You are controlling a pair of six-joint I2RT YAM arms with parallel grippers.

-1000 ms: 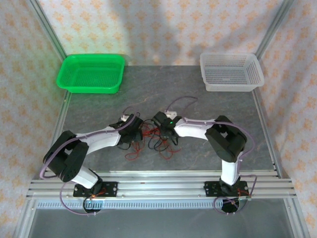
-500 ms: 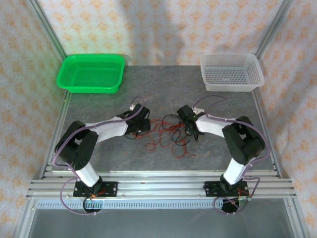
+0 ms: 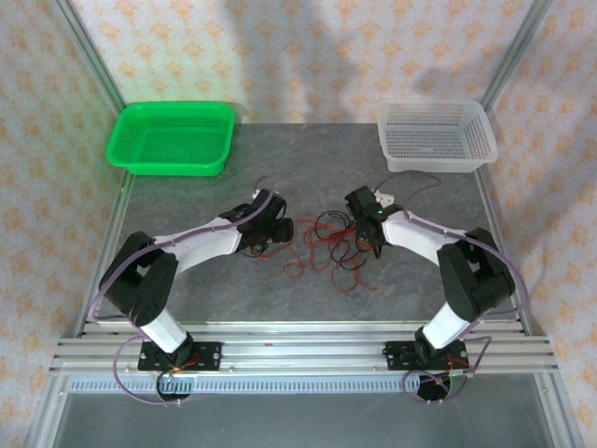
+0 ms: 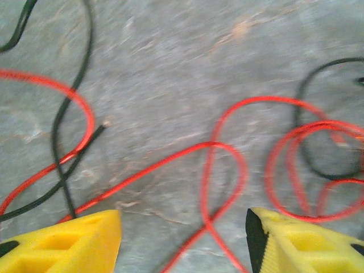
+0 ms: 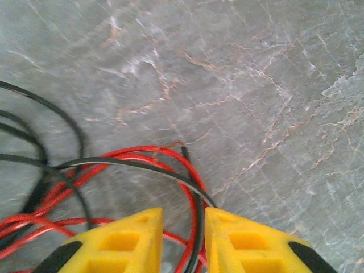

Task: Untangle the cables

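Several thin red and black cables (image 3: 322,250) lie in a loose, loopy tangle at the middle of the tabletop (image 3: 280,168), between the two arms. The left jaws stand wide apart over the tangle's left edge and hold nothing. In the left wrist view a red loop (image 4: 224,170) crosses itself on the stone between the yellow fingers (image 4: 62,244). The right jaws stand only narrowly apart at the tangle's right side, and a red and a black strand (image 5: 196,227) run through the gap, seemingly loose rather than pinched.

Closing the right jaws there would likely catch both colours at once, so a pull would drag the whole knot instead of freeing one wire. Closing the left jaws on the crossing could cinch that loop tighter. Wires this thin may also slip out or snag on a finger.

Bare stone lies open on the far side, up to the green tray (image 3: 171,138) at far left and the white basket (image 3: 436,135) at far right. The near strip before the rail is narrower, and the right arm's elbow sits near the right edge.
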